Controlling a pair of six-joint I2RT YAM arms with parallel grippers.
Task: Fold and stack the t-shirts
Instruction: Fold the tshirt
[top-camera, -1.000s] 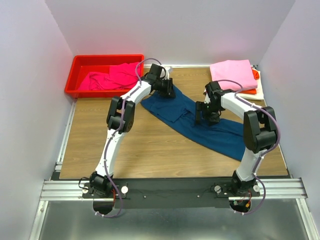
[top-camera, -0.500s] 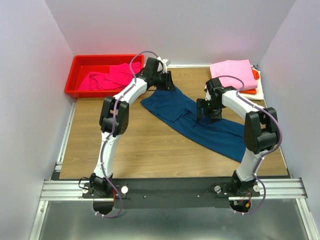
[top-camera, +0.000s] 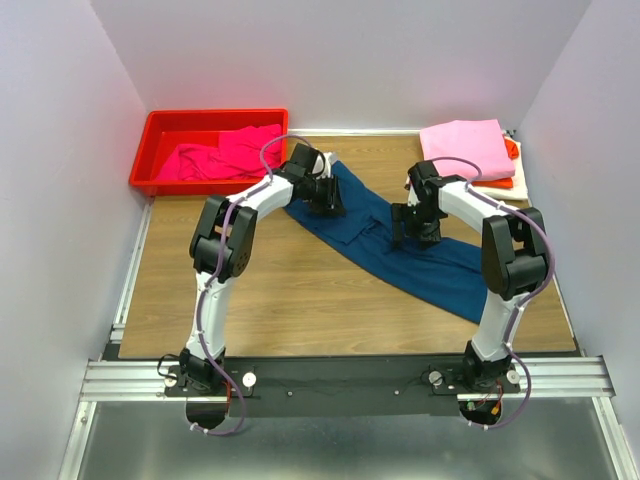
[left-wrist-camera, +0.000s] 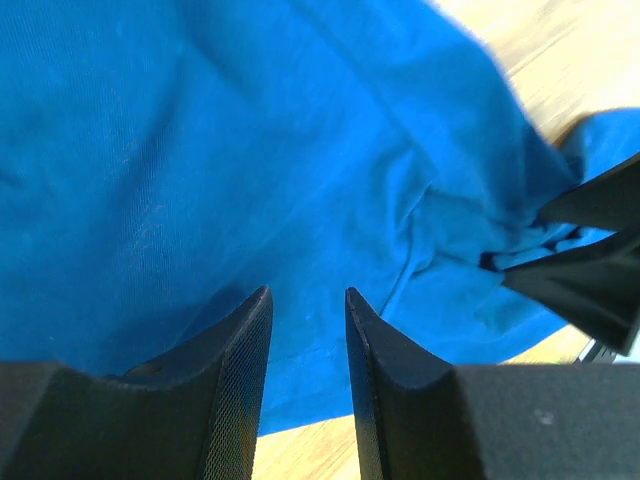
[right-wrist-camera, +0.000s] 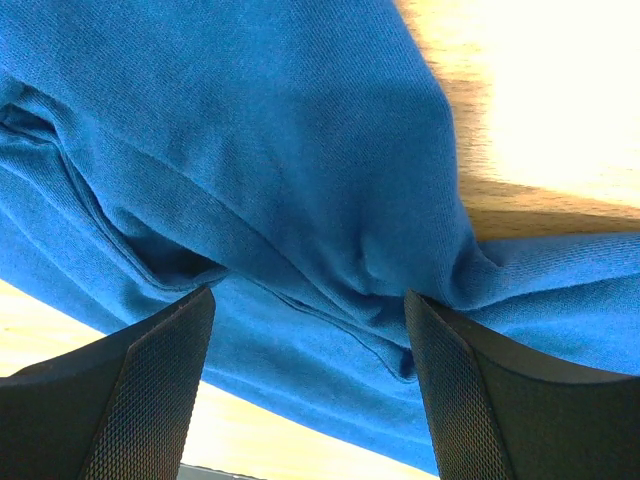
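Navy t-shirt (right-wrist-camera: 250, 130) lies beneath right end effector (right-wrist-camera: 308, 296).

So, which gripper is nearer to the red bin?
Left. The left gripper is over the far end of the blue shirt, just right of the bin. The right gripper is farther right, over the shirt's middle.

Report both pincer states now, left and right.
Left pincer: partly open, nothing pinched, over the dark blue cotton t-shirt.
Right pincer: wide open, straddling a fold of that t-shirt, not gripping.
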